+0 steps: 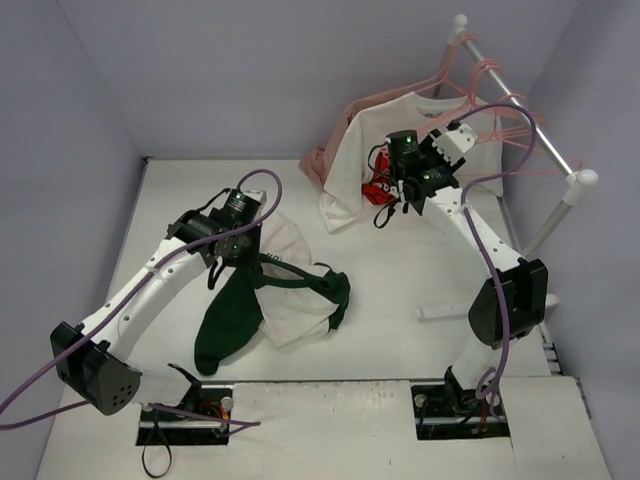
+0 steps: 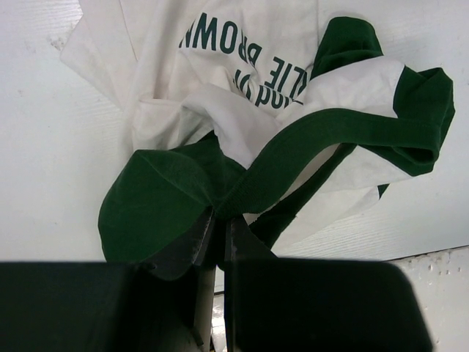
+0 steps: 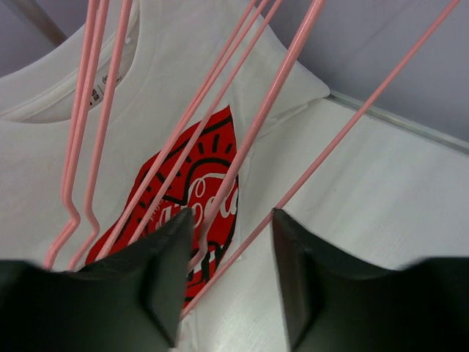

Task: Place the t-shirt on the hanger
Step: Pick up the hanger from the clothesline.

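The green and white t-shirt [image 1: 285, 290] lies crumpled on the table left of the middle. My left gripper [image 1: 225, 262] is at its upper left edge. In the left wrist view the gripper [image 2: 218, 220] is shut on a fold of the shirt's dark green fabric [image 2: 157, 205]. Several pink hangers [image 1: 482, 88] hang on the rail at the back right. My right gripper [image 1: 395, 195] is raised in front of them. In the right wrist view it [image 3: 231, 216] is open, with the thin bars of a pink hanger [image 3: 253, 132] passing between the fingers [image 3: 157, 264], not pinched.
A white t-shirt with red logo [image 1: 365, 150] hangs on the rail [image 1: 525, 120], with a pale pink garment [image 1: 322, 160] behind it. The rack's post [image 1: 560, 210] stands at the right wall. Walls close in the table on the left, back and right.
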`<state>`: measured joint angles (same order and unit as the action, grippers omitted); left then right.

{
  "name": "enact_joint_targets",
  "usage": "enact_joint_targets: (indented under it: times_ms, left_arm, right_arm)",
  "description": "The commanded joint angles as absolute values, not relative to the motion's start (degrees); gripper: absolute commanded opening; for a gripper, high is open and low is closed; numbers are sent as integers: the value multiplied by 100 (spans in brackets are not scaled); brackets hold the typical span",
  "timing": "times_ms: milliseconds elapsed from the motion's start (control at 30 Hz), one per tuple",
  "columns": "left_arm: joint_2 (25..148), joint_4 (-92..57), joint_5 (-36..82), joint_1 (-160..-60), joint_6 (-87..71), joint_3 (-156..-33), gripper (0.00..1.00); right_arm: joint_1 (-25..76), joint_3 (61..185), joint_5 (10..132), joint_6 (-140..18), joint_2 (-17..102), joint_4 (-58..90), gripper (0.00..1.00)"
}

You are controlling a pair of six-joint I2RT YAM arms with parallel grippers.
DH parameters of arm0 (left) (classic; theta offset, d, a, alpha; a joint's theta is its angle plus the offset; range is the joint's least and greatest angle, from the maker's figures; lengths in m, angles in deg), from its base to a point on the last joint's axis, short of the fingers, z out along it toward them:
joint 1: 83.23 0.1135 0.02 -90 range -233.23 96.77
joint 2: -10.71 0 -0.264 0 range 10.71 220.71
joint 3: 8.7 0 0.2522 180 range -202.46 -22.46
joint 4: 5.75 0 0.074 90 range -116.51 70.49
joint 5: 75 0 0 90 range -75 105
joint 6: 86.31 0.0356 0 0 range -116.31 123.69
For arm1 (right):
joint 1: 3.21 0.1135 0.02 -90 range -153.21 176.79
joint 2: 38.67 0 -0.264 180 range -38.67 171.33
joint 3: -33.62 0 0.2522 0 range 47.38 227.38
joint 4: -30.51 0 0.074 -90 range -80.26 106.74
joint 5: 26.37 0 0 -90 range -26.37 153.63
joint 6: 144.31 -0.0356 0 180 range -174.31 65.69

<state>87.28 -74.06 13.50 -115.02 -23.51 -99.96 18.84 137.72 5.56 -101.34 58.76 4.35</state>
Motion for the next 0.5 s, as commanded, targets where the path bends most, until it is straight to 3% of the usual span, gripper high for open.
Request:
enact_joint_targets:
  times_ms: [0, 200, 233, 300, 467]
  left_arm:
    - [8437, -7304, 1289, -11452, -2268, -10017, 0]
    - [8435, -7313, 1298, -11427, -2201, -10030, 0]
    - [8443, -7320, 1318, -11405, -2191, -10047, 0]
    - [8459, -7322, 1340, -11392, -2164, -10059, 0]
    - [8557, -7313, 1403, -11373, -2127, -10068, 0]
  right_arm:
    - [1850, 13830, 271, -10327, 5561, 637, 32]
    - [1857, 13286, 358, -10302, 4895, 637, 15]
    - [1859, 13107, 353, -10294, 4738, 637, 7]
    - [1845, 13020, 335, -10254, 4592, 637, 1]
    - [1849, 12721, 445, -10127, 4215, 637, 0]
